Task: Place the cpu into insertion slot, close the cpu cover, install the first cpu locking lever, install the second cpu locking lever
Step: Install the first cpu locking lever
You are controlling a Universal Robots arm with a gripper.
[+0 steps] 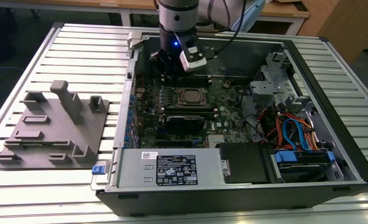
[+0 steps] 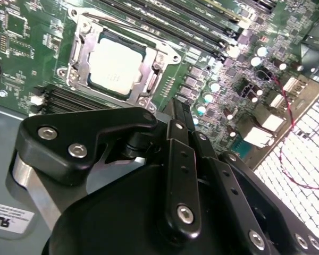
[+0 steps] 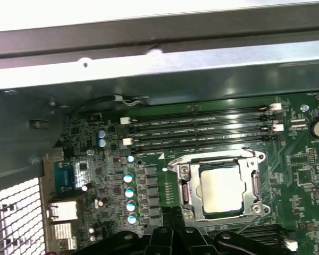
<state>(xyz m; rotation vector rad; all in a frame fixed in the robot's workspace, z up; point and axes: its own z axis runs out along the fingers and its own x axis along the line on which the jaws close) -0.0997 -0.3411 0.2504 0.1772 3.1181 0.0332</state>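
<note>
At the exterior view's left, one grey moulded fixture (image 1: 53, 126) lies on the ribbed metal bench (image 1: 22, 196). Right of it is one open computer case (image 1: 234, 198). Inside, one cpu (image 3: 221, 188), square and matte silver, sits in the insertion slot (image 3: 198, 186). One thin shiny cpu cover (image 3: 255, 183) lies down around it, beside four long black memory slots (image 3: 202, 127). The black end effector (image 2: 176, 106) hangs near, pinched narrow, empty.

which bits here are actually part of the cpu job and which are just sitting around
Part of the job: cpu, seated in the insertion slot; cpu cover, down over the cpu's edges; gripper, above the board near the slot.
Just lying about: grey fixture plate; power supply; coloured cables; memory slots.
</note>
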